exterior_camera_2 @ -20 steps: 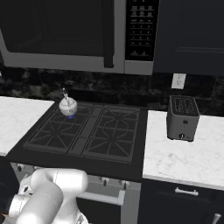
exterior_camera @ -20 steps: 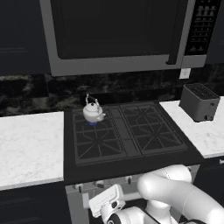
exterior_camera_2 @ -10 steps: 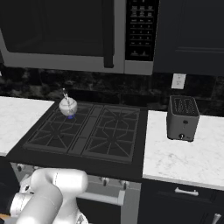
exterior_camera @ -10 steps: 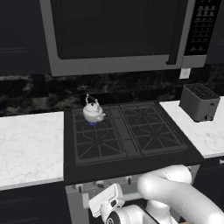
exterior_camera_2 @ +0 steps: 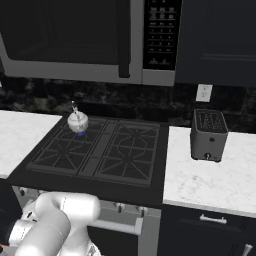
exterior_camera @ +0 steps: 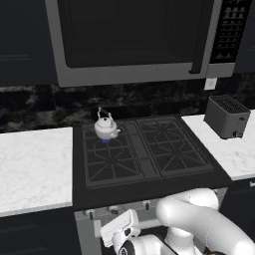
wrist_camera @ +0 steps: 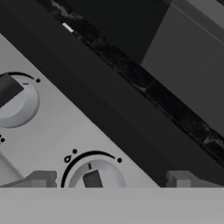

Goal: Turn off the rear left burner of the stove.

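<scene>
The stove [exterior_camera: 149,184] [exterior_camera_2: 145,189] is a black gas cooktop with a silver front. On its rear left burner [exterior_camera: 101,144] [exterior_camera_2: 70,135] a small blue flame [exterior_camera: 104,141] [exterior_camera_2: 80,133] burns under a white kettle [exterior_camera: 106,127] [exterior_camera_2: 78,121]. My hand [exterior_camera: 119,228] hangs low, close in front of the stove's front panel. In the hand view my gripper [wrist_camera: 111,180] is open, and its grey fingertips [wrist_camera: 41,178] stand either side of a silver knob [wrist_camera: 93,177] with a dark grip. A second knob [wrist_camera: 13,98] sits further along the panel.
A grey microwave [exterior_camera: 134,40] [exterior_camera_2: 75,40] hangs above the cooktop. A dark toaster [exterior_camera: 226,117] [exterior_camera_2: 209,134] stands on the white marble counter [exterior_camera: 35,164] [exterior_camera_2: 210,180] to the right. My white arm [exterior_camera: 199,224] [exterior_camera_2: 60,220] bends low before the oven front.
The hand has shifted very slightly left in front of the stove's panel. The flame still burns under the kettle.
</scene>
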Controlling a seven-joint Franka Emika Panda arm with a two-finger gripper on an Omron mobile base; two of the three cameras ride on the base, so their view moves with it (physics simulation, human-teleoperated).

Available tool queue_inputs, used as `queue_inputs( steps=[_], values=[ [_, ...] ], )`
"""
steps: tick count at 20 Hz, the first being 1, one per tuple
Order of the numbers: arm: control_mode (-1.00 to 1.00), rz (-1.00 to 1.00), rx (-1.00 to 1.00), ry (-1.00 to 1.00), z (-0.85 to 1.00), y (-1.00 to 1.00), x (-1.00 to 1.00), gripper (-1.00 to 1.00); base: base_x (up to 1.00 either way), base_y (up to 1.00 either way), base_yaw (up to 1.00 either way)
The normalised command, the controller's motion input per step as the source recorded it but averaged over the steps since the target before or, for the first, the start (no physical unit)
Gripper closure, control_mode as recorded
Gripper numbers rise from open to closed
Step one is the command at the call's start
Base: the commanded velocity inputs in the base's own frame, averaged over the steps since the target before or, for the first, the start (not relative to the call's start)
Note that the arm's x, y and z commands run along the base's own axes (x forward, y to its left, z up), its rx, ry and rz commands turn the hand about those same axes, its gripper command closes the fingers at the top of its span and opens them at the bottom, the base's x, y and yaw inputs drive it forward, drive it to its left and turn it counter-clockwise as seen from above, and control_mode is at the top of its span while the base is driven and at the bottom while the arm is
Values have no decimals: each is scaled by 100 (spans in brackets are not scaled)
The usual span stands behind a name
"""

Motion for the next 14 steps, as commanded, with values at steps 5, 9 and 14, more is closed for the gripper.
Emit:
queue_inputs(
  steps=[5, 9, 14],
  values=[
    [-100, 0, 0, 5, -17, 3, 16, -100, 0, 0, 0],
    [-100, 1, 0, 11, -34, 13, 15, -100, 0, 0, 0],
    [-100, 10, -2, 3, -49, 16, 1, -100, 0, 0, 0]
  ],
)
